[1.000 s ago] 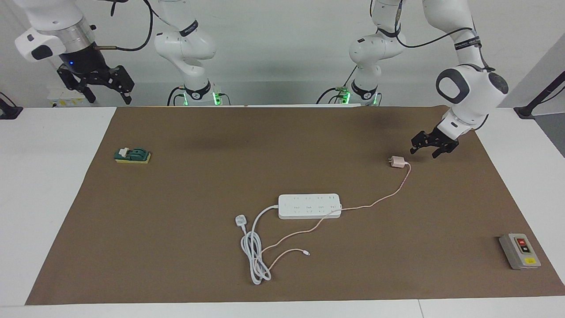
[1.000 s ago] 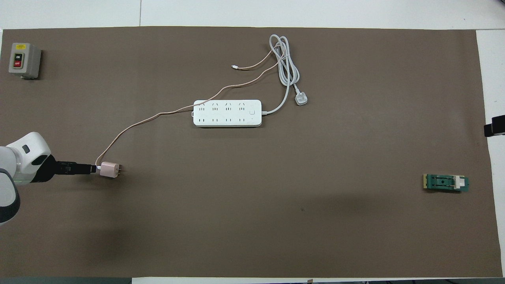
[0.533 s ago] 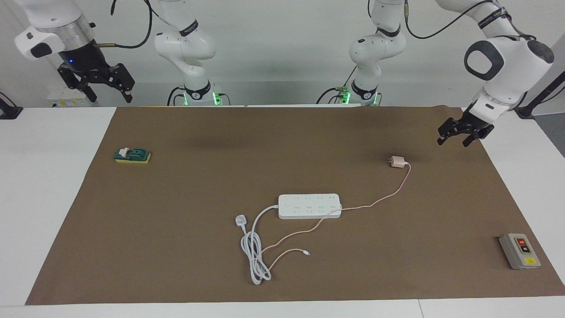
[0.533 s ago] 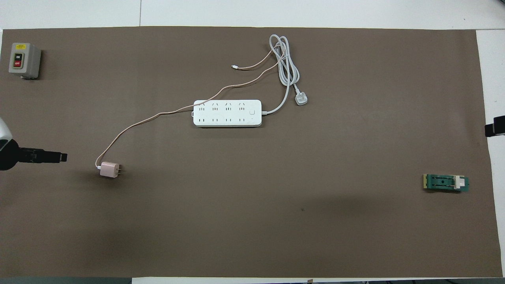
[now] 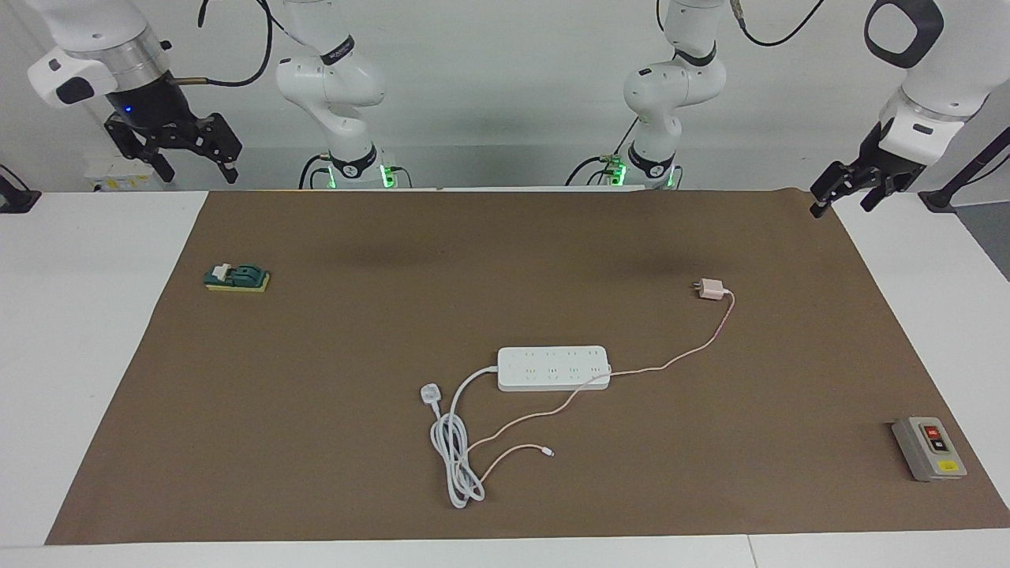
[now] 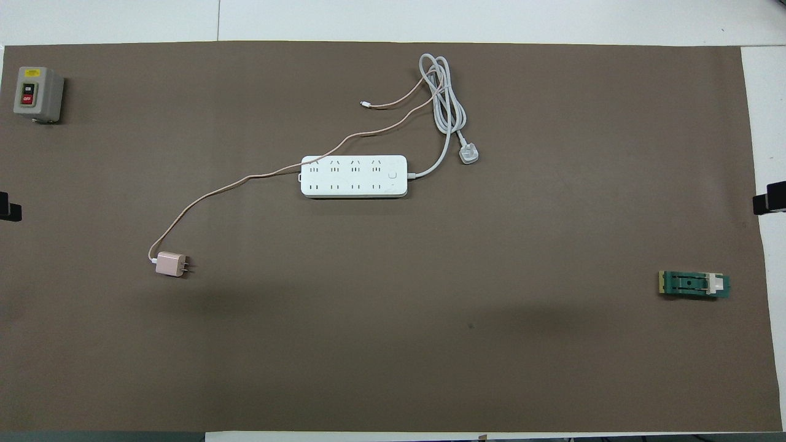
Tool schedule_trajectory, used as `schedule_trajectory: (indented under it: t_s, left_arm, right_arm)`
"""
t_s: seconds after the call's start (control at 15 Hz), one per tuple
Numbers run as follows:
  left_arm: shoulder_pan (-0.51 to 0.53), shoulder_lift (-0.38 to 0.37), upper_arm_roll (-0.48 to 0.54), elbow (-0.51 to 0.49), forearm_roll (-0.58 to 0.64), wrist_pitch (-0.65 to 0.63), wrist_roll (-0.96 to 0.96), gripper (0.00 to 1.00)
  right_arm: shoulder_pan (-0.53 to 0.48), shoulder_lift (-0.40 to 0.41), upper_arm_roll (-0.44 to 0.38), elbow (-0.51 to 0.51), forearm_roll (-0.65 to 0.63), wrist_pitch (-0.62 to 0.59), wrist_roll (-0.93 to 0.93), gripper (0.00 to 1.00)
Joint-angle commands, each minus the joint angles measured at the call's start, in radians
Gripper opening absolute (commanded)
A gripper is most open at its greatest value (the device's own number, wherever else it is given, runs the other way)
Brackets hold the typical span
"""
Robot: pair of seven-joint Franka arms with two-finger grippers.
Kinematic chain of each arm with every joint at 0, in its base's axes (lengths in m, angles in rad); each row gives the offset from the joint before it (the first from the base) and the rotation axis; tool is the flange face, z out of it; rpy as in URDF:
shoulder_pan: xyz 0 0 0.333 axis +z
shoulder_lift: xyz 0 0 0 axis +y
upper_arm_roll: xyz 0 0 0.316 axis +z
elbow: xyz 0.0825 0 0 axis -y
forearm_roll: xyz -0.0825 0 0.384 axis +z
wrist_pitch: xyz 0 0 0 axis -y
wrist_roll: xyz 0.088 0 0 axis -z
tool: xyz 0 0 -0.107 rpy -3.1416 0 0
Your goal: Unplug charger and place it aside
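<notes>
The pale-pink charger (image 5: 712, 290) lies on the brown mat with its prongs out of any socket, nearer to the robots than the white power strip (image 5: 554, 368) and toward the left arm's end. It also shows in the overhead view (image 6: 171, 264), apart from the power strip (image 6: 354, 175). Its thin pink cable (image 5: 694, 351) runs past the strip's end. My left gripper (image 5: 843, 207) is open and empty, raised high above the mat near the charger. My right gripper (image 5: 197, 177) is open and empty, waiting raised at the right arm's end.
A white three-pin plug (image 5: 429, 392) with a coiled thick cord lies beside the strip. A grey switch box (image 5: 929, 448) sits toward the left arm's end, farthest from the robots. A green block (image 5: 237, 278) lies toward the right arm's end.
My left gripper has risen almost straight up from beside the charger. The charger and cable have stayed put. The right arm has barely moved.
</notes>
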Motion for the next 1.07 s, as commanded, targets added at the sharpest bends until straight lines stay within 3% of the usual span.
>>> schedule_trajectory:
  t_s: [0.0,0.27,0.47,1.0]
  left_arm:
    - [-0.035,0.038,-0.013,0.071,0.031,-0.038,-0.031,1.0]
    - [-0.176,0.029,0.045,0.058,0.008,-0.047,-0.034,1.0]
    - [-0.179,0.023,0.045,0.045,-0.047,-0.047,-0.036,1.0]
    - [-0.196,0.004,0.046,0.007,-0.047,-0.064,-0.031,1.0]
  right_arm:
    - [-0.018,-0.021,0.006,-0.018,0.018,-0.007,-0.006,1.0]
    - [-0.018,-0.021,0.006,-0.017,0.018,-0.012,-0.008,1.0]
    - [-0.018,-0.021,0.006,-0.017,0.018,-0.013,-0.008,1.0]
    - [-0.018,-0.021,0.006,-0.017,0.018,-0.013,-0.009,1.0]
